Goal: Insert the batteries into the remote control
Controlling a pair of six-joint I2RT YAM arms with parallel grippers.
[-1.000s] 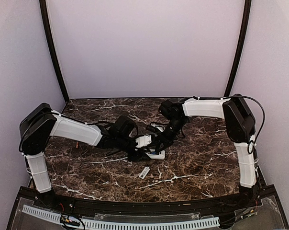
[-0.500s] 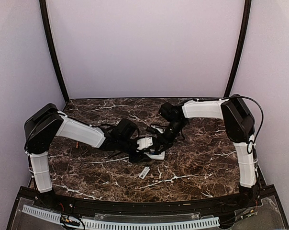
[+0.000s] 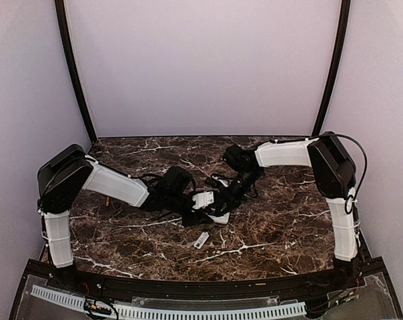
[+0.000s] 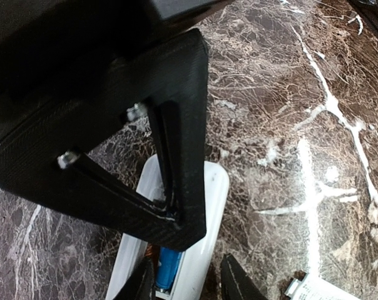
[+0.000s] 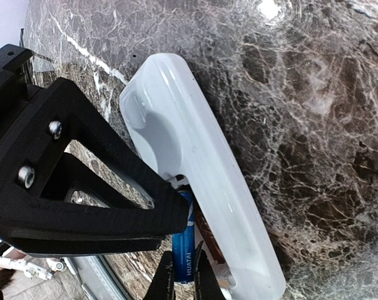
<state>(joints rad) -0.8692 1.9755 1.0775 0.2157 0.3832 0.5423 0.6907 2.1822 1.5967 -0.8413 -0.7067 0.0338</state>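
now right end effector (image 5: 181,276) pinches blue battery (image 5: 186,240) in remote control (image 5: 198,156); left end effector (image 4: 189,284) straddles it, grip unclear.

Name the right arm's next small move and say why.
Likely ease the right end effector down so the blue battery seats flat inside the remote control. The fingertips flank the battery, which sits partly inside the remote control but seems not fully seated. The left end effector rests a finger on the remote control, apparently steadying it.
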